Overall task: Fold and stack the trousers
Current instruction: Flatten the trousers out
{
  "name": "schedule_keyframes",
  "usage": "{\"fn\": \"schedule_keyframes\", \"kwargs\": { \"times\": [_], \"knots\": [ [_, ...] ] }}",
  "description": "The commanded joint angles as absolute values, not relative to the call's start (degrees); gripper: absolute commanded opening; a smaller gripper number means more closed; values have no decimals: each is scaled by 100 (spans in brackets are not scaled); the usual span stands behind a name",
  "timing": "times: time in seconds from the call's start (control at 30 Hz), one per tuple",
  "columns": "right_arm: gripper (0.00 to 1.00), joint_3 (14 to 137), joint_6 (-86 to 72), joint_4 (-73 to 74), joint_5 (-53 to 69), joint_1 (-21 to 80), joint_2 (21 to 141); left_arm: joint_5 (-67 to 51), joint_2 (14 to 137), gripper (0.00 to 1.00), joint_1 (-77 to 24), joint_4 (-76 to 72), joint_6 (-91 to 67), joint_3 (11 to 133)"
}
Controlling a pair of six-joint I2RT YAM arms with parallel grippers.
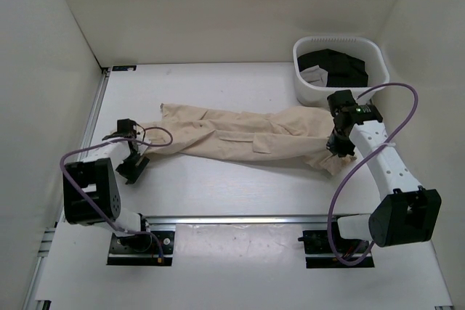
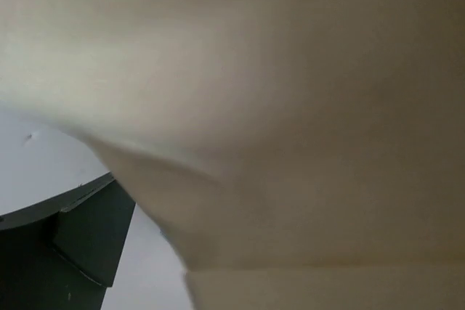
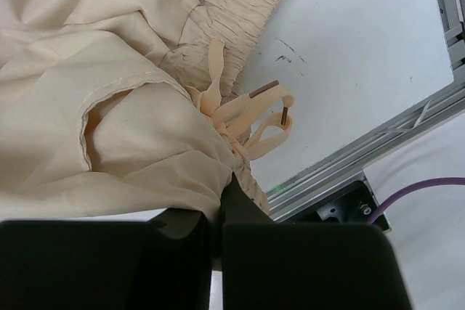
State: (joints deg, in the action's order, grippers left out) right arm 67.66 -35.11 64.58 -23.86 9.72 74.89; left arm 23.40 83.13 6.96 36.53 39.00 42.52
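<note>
The beige trousers (image 1: 247,136) lie stretched across the table, leg ends at the left and waistband at the right. My right gripper (image 1: 338,147) is shut on the waistband next to the drawstring knot (image 3: 243,117); its fingers (image 3: 182,230) meet with cloth pinched between them. My left gripper (image 1: 134,160) sits at the leg ends. In the left wrist view blurred beige cloth (image 2: 290,121) fills nearly the whole frame. Only one dark finger (image 2: 80,234) shows there, far off to the left, so the jaws stand apart; the other finger is hidden by cloth.
A white basket (image 1: 304,81) holding dark folded clothes (image 1: 338,65) stands at the back right, just behind my right arm. An aluminium rail (image 1: 240,219) runs along the near edge, also in the right wrist view (image 3: 378,143). White walls enclose the table.
</note>
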Motion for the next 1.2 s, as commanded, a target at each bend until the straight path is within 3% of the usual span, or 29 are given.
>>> {"fn": "schedule_keyframes", "kwargs": {
  "times": [0.0,0.27,0.47,0.5,0.6,0.67,0.7,0.83,0.97,1.17],
  "knots": [
    [0,6934,-3323,6547,-2505,932,7550,2007,8551,100,782,3340,3271,4587],
    [0,7040,-3375,6714,-2504,932,7603,582,9334,100,782,3751,2487,5581],
    [0,7146,-3428,6820,-2610,932,7663,554,9552,98,905,3639,2260,5440],
    [0,7206,-3428,6873,-2610,932,7664,423,9649,86,905,3639,2207,5527],
    [0,7338,-3428,6873,-2610,879,7787,80,9913,63,958,3639,2030,5896],
    [0,7339,-3428,6926,-2610,879,7787,157,10071,21,958,3639,1864,6186],
    [0,7339,-3428,6926,-2610,879,7787,297,10185,14,958,3639,1863,6274],
    [0,7287,-3428,6979,-2733,879,7787,1071,10055,14,1203,3481,2310,6250],
    [0,7032,-3323,7031,-2926,879,7621,2177,9432,14,1695,2875,3835,5547],
    [0,6733,-3182,7312,-3120,879,7427,2592,8448,14,2250,2795,5324,4581]
  ]
}}
